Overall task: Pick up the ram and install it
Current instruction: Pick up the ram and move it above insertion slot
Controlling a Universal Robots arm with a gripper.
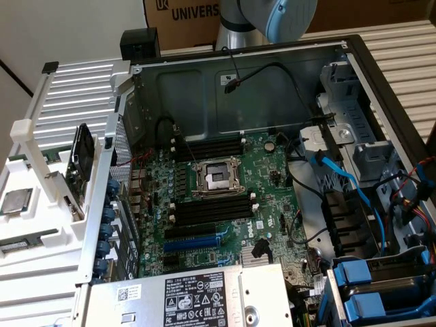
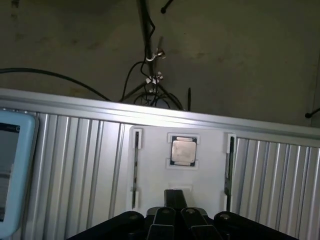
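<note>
On the white tray [image 1: 34,286], the ram [image 1: 27,242] lies apart from the closed, empty claw [image 2: 175,197].

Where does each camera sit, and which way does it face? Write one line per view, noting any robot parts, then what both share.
Exterior view: off the arm, above the open computer case, looking down at its motherboard; the robot arm shows at the top edge.
Wrist view: on the wrist, facing a white holder across the shut gripper.
Shared: apparently that white holder and its processor chip.
</note>
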